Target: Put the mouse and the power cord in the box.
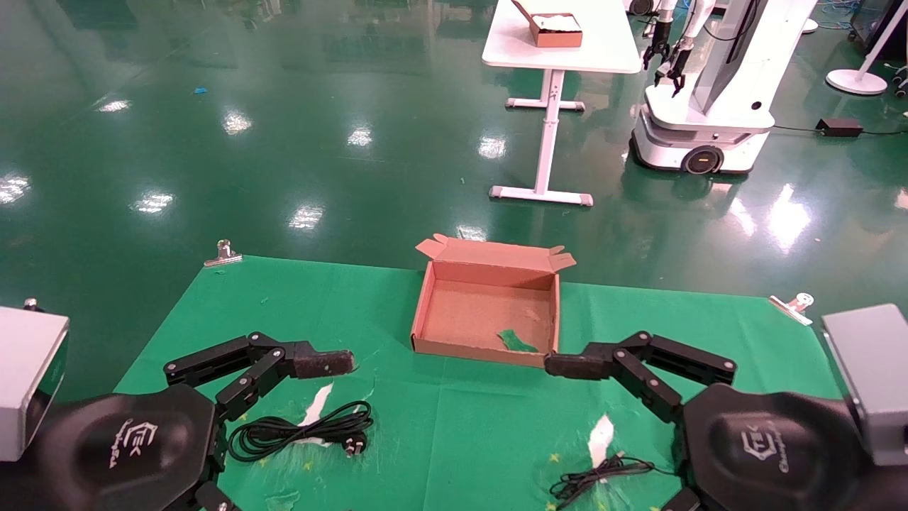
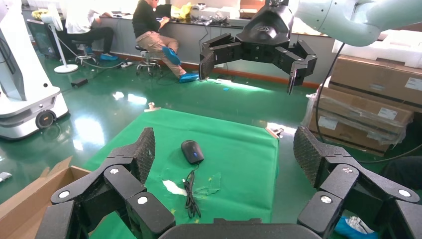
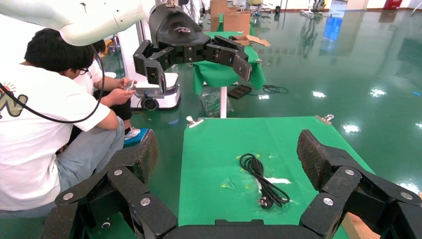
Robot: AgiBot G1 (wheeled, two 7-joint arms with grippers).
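Observation:
The open brown box sits at the middle of the green cloth, lid flap standing at the back. The coiled power cord with its plug lies front left, below my left gripper, which hovers open and holds nothing. The black mouse lies front right with its thin wire bundled beside it. In the head view the mouse body is hidden behind my right gripper, also open and holding nothing. One finger of the right gripper reaches near the box's front right corner.
A green scrap lies inside the box. Metal clips pin the cloth's far corners. The cloth is torn white in spots. Beyond stand a white table, a smaller brown box and another robot.

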